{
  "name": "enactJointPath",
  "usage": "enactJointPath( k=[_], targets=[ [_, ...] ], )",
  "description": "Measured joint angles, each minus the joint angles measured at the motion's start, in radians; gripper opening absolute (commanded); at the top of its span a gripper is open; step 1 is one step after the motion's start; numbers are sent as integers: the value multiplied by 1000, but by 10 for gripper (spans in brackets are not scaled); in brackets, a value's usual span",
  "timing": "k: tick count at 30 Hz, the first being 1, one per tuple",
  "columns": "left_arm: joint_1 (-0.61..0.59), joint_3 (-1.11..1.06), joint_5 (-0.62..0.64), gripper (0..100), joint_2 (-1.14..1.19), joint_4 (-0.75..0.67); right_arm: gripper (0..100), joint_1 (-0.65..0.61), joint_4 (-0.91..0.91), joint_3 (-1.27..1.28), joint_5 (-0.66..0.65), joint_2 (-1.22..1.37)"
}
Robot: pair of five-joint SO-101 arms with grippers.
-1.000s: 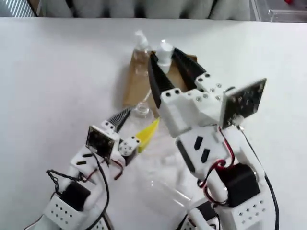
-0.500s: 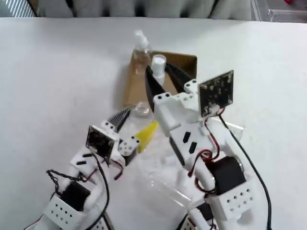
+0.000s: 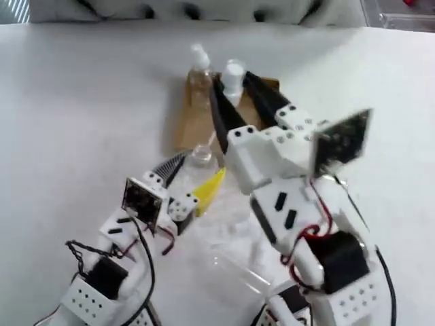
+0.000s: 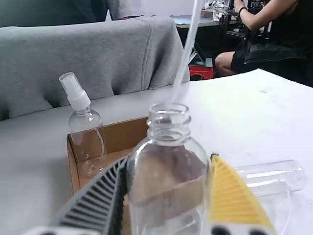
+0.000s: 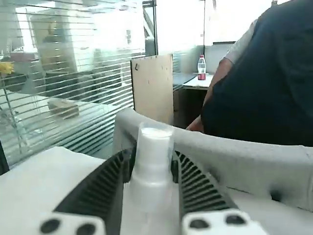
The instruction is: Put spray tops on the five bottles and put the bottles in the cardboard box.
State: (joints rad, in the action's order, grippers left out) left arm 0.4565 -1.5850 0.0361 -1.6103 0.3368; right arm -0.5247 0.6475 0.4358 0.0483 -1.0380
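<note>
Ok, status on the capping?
Left gripper shut on clear uncapped plastic bottle. Right gripper shut on white spray top, dip tube at the bottle's neck. A second clear bottle lies beside, out of the path.

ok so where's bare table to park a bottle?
Free: white table left of the brown cardboard box, and right of it past the right gripper. Crowded: the box, with a capped clear bottle inside and the white spray top above; the left gripper clamps an open clear bottle; a lying bottle between the arms.
</note>
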Motion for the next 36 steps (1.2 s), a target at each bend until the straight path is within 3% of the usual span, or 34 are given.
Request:
enactJointPath(
  k=[8, 20, 36],
  targets=[
    [-2, 0, 0, 22, 0, 0, 15, -49, 106, -100, 0, 2],
    [0, 0, 0, 22, 0, 0, 15, -55, 107, -97, 0, 2],
    [2, 0, 0, 22, 0, 0, 26, -61, 20, 181, 0, 3]
  ],
)
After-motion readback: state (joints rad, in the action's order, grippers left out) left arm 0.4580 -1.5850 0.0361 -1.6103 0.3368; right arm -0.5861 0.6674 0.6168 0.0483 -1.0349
